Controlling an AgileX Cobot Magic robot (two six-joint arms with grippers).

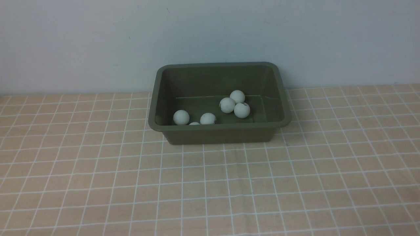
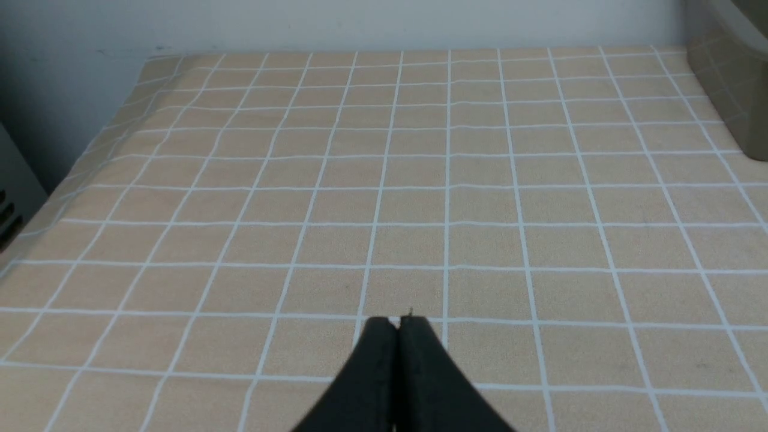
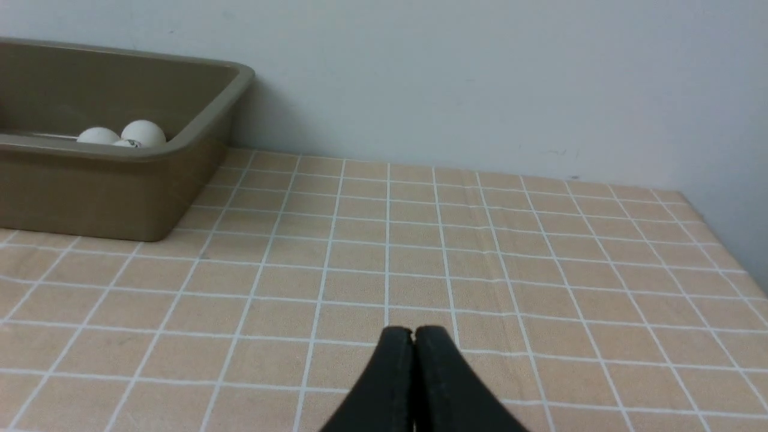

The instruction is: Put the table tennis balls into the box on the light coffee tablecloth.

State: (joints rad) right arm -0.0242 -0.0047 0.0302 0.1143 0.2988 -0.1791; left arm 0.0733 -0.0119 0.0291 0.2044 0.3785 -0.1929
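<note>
The olive-green box [image 1: 157,98] stands on the light coffee tablecloth [image 1: 210,183] near the back wall. Several white table tennis balls lie inside it: a cluster of three [image 1: 237,103] right of the middle, one [image 1: 181,117] at the front left, one [image 1: 207,118] beside it, and a sliver of another [image 1: 194,123] behind the front wall. No ball lies on the cloth. Neither arm shows in the front view. My left gripper [image 2: 398,322] is shut and empty above bare cloth, the box corner [image 2: 738,78] far off. My right gripper [image 3: 413,331] is shut and empty too, with the box [image 3: 120,186] and its balls [image 3: 143,133] away at one side.
A pale wall runs right behind the box. The cloth's left edge [image 2: 90,162] drops off beside a dark gap, and its right edge [image 3: 729,240] ends by the wall.
</note>
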